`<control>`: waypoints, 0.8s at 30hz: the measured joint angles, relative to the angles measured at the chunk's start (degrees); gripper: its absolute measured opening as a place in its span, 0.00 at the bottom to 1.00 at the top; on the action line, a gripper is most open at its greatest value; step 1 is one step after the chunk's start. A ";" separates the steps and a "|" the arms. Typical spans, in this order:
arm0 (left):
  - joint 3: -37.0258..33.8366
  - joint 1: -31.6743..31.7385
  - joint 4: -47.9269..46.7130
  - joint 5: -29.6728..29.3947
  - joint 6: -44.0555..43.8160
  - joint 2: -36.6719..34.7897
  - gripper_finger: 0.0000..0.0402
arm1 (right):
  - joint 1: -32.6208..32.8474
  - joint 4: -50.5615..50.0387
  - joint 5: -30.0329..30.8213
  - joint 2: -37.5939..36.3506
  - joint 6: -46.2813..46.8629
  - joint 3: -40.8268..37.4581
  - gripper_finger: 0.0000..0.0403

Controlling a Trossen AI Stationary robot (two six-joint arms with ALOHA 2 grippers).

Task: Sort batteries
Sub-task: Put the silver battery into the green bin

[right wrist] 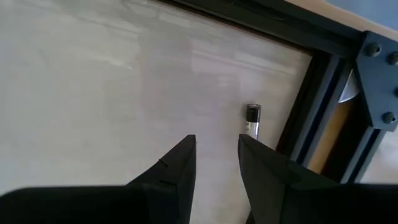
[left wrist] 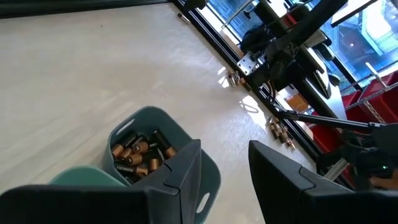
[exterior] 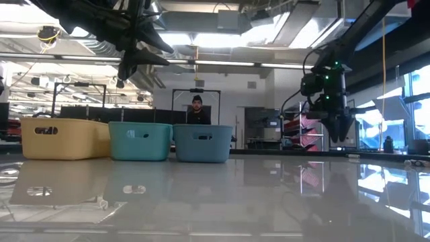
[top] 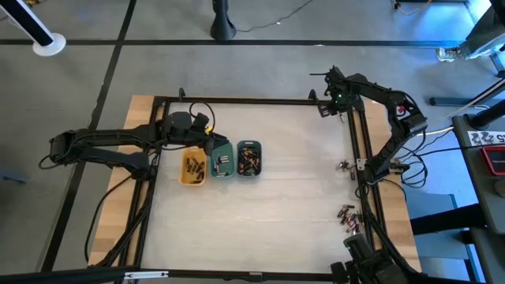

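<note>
Three small trays stand in a row left of the table's middle: yellow [top: 193,167], green [top: 222,160] and grey-blue [top: 249,159], each with batteries inside. Copper-toned batteries [left wrist: 138,154] fill the grey-blue tray [left wrist: 205,180]. My left gripper [left wrist: 224,180] hangs open above the green and grey-blue trays, with nothing between its fingers. My right gripper [right wrist: 216,165] points down, open, near the right frame rail. It hangs above the table, just short of a single dark-and-silvery battery [right wrist: 252,120] that lies flat on the table. More loose batteries [top: 347,214] lie by the rail nearer the front.
A black frame rail [right wrist: 311,118] runs along the table's right side, right beside the lone battery. One battery lies on the table by my right gripper [top: 367,170]. A person stands in the room beyond the trays in the low view.
</note>
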 joint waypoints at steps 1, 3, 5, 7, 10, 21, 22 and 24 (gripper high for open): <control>0.00 0.00 0.02 0.00 0.02 0.00 0.31 | -0.38 -0.16 -0.08 0.00 -0.41 0.00 0.30; 0.00 0.00 0.02 -0.06 0.08 0.00 0.31 | -0.70 -0.19 -0.69 0.00 -1.22 0.00 0.30; 0.00 0.00 0.03 -0.47 0.11 0.00 0.31 | -0.67 -0.11 -1.01 0.00 -1.26 0.00 0.30; 0.00 0.01 0.04 -0.69 0.11 0.00 0.31 | -0.65 -0.15 -1.06 0.00 -1.35 0.00 0.30; 0.00 0.15 0.07 -0.86 0.11 0.00 0.31 | -0.62 -0.15 -1.08 0.00 -1.82 0.00 0.30; 0.00 0.45 0.09 -1.57 0.10 0.00 0.31 | -0.62 -1.35 -1.08 0.00 -3.72 0.00 0.30; 0.00 0.63 0.09 -1.57 0.00 0.00 0.31 | -0.62 -1.60 -1.08 0.00 -3.77 0.00 0.30; 0.00 1.06 0.09 -1.60 -0.72 0.00 0.31 | -0.62 -1.87 -1.10 0.00 -3.85 0.00 0.30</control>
